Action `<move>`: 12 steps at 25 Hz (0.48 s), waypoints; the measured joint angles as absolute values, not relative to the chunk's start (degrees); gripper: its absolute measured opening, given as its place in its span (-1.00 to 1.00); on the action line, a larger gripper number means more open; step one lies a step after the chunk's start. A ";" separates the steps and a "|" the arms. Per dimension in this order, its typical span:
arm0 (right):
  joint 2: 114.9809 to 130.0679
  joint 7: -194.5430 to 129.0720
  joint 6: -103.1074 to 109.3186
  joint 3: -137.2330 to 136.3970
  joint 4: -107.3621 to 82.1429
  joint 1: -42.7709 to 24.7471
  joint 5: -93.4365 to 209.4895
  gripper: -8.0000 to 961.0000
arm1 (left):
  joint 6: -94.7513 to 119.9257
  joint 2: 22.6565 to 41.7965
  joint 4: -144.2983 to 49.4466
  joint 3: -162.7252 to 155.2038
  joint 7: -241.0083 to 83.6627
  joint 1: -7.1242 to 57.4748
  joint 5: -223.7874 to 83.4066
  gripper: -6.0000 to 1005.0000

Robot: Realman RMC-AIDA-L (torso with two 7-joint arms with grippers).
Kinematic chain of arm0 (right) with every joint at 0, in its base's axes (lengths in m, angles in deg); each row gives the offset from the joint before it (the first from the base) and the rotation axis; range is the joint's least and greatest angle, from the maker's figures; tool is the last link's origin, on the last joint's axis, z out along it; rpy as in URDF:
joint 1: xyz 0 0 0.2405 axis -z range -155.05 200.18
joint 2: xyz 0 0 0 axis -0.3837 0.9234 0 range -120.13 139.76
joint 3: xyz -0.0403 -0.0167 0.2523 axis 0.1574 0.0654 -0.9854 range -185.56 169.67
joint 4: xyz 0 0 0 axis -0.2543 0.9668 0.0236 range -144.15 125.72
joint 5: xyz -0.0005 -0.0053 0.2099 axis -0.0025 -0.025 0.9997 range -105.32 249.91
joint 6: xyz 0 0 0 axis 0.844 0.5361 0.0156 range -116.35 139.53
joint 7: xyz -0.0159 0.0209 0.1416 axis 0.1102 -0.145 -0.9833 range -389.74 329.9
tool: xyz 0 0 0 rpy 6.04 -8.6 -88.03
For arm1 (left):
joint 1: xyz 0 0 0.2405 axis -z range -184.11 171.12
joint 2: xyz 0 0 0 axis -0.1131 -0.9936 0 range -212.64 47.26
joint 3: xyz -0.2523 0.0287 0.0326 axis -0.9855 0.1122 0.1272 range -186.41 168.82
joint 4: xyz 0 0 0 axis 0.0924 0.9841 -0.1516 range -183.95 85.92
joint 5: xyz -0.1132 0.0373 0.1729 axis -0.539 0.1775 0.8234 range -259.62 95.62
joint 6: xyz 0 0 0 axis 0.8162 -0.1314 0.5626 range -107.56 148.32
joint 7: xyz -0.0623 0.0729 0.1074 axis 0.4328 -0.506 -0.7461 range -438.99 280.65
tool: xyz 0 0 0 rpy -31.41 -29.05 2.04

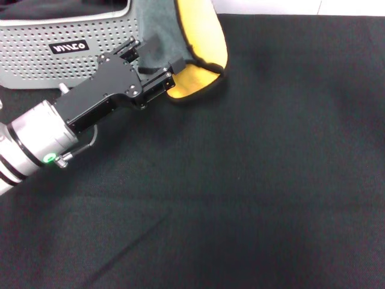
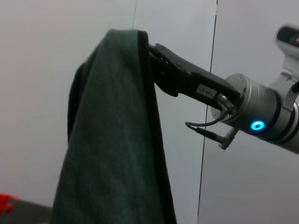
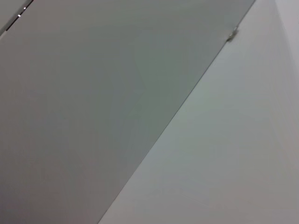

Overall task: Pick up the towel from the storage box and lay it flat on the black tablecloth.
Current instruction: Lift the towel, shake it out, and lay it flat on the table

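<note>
The towel (image 1: 204, 42) hangs down from above the head view, grey side to the left and yellow-orange side to the right. Its lower end rests folded on the black tablecloth (image 1: 252, 180), just right of the storage box (image 1: 36, 54). My left gripper (image 1: 157, 59) is at the towel's lower grey part, open, one finger on each side of the cloth edge. In the left wrist view the towel (image 2: 112, 140) drapes grey side out from its top fold, and my right gripper (image 2: 147, 49) is shut on that fold, high above the table.
The storage box stands at the back left corner with its black label (image 1: 69, 46) facing me. The tablecloth stretches wide to the right and toward the front. A small red object (image 2: 4, 203) shows low in the left wrist view. The right wrist view shows only plain wall.
</note>
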State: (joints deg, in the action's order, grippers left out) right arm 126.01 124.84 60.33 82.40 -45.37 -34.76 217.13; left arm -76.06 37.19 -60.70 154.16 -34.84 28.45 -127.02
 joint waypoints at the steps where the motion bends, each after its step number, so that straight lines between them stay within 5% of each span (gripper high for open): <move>1: 126.01 124.84 60.33 82.40 -45.37 -34.76 217.13 -0.96 | -75.85 37.21 -60.62 154.16 -35.05 28.39 -127.01 0.38; 12: 126.00 126.70 58.43 86.31 -45.79 -35.82 221.82 -0.96 | -75.34 37.49 -60.29 154.15 -35.97 28.27 -127.02 0.37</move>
